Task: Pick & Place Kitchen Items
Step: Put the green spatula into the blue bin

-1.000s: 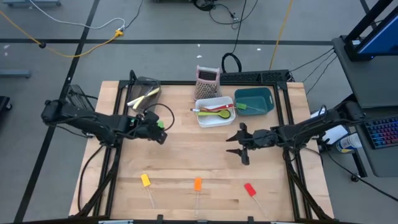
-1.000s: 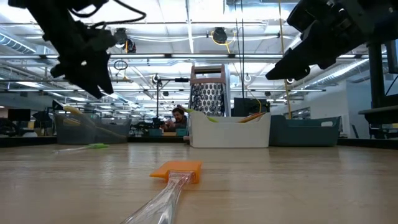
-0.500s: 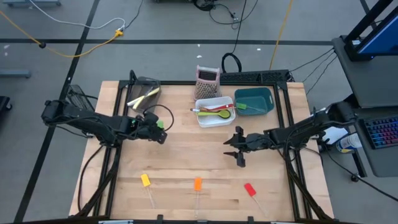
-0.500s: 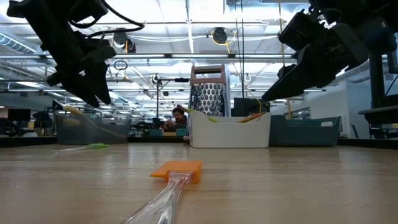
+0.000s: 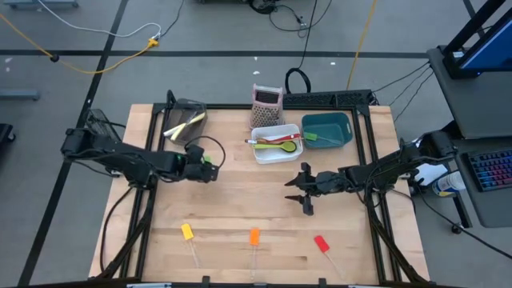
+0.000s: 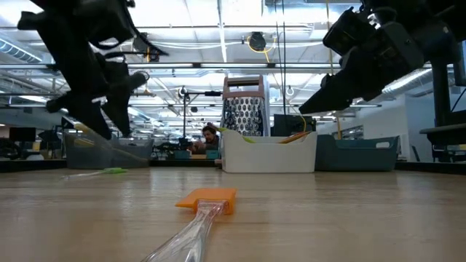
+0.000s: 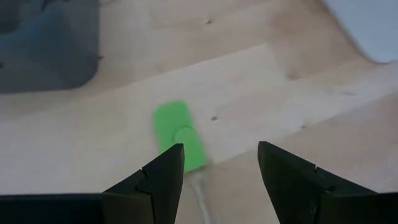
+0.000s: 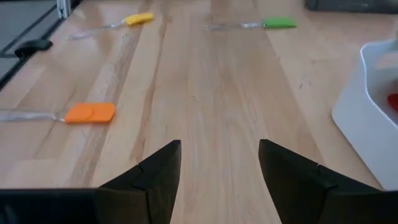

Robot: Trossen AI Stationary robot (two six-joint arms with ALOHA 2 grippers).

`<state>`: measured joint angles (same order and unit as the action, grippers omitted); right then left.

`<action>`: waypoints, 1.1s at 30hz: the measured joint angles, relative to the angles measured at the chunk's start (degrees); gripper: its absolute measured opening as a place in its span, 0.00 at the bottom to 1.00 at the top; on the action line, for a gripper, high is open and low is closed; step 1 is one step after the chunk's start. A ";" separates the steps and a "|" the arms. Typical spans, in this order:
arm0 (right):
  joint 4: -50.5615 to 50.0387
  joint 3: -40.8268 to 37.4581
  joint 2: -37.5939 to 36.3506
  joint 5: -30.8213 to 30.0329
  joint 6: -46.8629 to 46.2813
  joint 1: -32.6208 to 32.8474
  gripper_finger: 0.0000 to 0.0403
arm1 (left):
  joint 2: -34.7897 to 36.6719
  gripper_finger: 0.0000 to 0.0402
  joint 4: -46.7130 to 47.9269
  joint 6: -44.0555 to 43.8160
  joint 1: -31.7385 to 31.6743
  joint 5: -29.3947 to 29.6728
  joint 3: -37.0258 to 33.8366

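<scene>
My left gripper (image 7: 214, 163) hangs over the green-headed, clear-handled spatula (image 7: 179, 136) lying flat on the pale wooden table (image 5: 240, 200), jaws half open and empty, the green head just ahead of my fingertips. Here's the worry: that clear handle is slim and sits flush on the wood, so if I drop in off-centre, one finger could land on it and skid it away instead of straddling it. Come down too steeply and I'd jam my tips into the board.

My right gripper (image 5: 304, 192) floats mid-table, jaws apart too, nothing in them, with the orange-headed spatula (image 8: 91, 112) and the yellow-headed spatula (image 8: 138, 19) ahead of it and the red-headed spatula (image 5: 321, 243) near the front edge. The white plastic bin (image 5: 276, 151) is close by that arm; a careless swing could clip its wall and shove it. The dark plastic bin (image 5: 185, 118) is near my left arm, too.
</scene>
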<state>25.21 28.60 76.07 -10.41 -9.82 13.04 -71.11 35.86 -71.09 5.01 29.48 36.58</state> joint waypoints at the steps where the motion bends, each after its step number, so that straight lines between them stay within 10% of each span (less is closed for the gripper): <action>1: 0.15 0.00 -0.01 0.00 0.00 0.00 0.52 | -1.03 0.53 0.00 -0.23 -0.25 0.04 0.00; 33: 0.28 0.00 -0.04 0.01 0.00 -0.02 0.52 | -17.66 0.51 -3.38 -10.49 -6.55 -1.59 0.15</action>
<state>25.50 28.60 76.03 -10.41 -9.82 13.02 -88.77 32.48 -81.58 -1.54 27.89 36.73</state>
